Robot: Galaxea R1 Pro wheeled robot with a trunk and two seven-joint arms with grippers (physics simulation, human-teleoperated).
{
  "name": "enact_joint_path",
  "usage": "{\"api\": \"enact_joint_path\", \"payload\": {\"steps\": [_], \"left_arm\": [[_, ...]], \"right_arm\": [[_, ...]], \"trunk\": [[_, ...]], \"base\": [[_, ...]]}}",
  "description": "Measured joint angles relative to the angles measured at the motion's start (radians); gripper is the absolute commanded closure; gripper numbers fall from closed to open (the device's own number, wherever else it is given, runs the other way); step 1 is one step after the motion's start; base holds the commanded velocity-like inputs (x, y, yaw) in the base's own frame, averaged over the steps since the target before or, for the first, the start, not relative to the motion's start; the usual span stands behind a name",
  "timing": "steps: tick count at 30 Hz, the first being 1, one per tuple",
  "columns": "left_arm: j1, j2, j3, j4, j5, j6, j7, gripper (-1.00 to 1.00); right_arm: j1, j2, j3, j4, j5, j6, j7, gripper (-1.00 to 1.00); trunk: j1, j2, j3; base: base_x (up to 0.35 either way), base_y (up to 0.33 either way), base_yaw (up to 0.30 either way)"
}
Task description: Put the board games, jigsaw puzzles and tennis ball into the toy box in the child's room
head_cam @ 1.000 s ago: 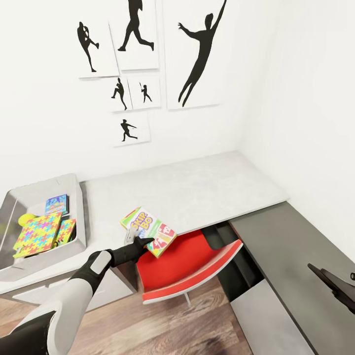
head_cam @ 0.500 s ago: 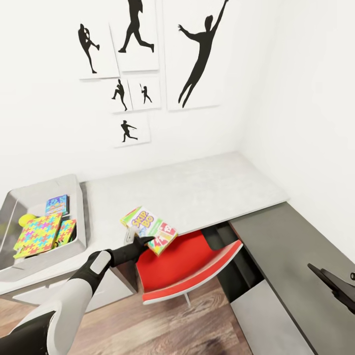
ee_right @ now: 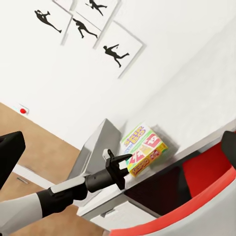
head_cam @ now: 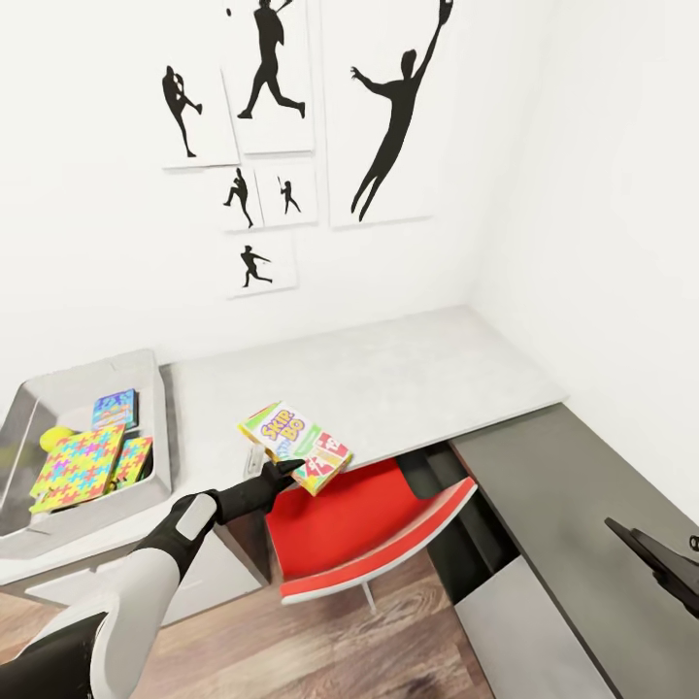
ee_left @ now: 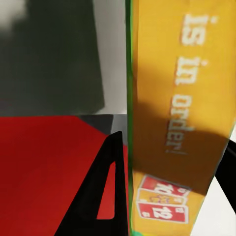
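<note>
Above the table's [head_cam: 388, 379] front edge, a green-red-yellow board game [head_cam: 296, 445] is gripped by the left gripper [head_cam: 283, 473] — its dark fingers [ee_left: 105, 189] closed narrowly on the box's lower end. At the toy box [head_cam: 160, 427] alongside, puzzles are seen inside. The right gripper's [head_cam: 652, 558] spread cannot be told.

Light grey table [head_cam: 388, 374]: toy box [head_cam: 155, 427] on left end; lower dark section [head_cam: 573, 495] right.

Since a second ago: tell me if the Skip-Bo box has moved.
Yes. The Skip-Bo box, in the left fingers, sits slightly higher against the desk's front edge.
</note>
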Motion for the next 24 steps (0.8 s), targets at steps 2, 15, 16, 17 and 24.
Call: {"api": "enact_joint_path", "payload": {"steps": [2, 15, 16, 17, 24], "left_arm": [[0.0, 0.001, 0.0, -0.001, 0.001, 0.0, -0.001, 1.0], [0.0, 0.002, -0.002, -0.007, 0.002, 0.006, -0.007, 1.0], [0.0, 0.002, -0.005, -0.008, 0.003, 0.009, -0.015, 1.0], [0.0, 0.002, -0.008, -0.009, 0.003, 0.011, -0.021, 1.0], [0.0, 0.027, -0.114, -0.041, 0.005, 0.073, -0.165, 1.0]], "right_arm": [[0.0, 0.0, 0.0, -0.001, 0.0, 0.0, 0.0, -1.0], [0.0, 0.0, -0.001, 0.0, 0.0, 0.0, 0.0, -1.0], [0.0, 0.0, -0.001, 0.0, 0.0, 0.0, 0.0, -1.0], [0.0, 0.0, -0.001, 0.0, 0.0, 0.0, 0.0, -1.0], [0.0, 0.0, 0.0, 0.0, 0.0, -0.001, 0.001, -1.0]], "trunk": [[0.0, 0.0, 0.003], [0.0, 0.0, 0.025], [0.0, 0.0, 0.026], [0.0, 0.0, 0.028], [0.0, 0.0, 0.04]], "base": [[0.0, 0.0, 0.0], [-0.081, 0.0, 0.0], [-0.198, 0.0, 0.0], [-0.162, 0.0, 0.0], [-0.071, 0.0, 0.0]]}}
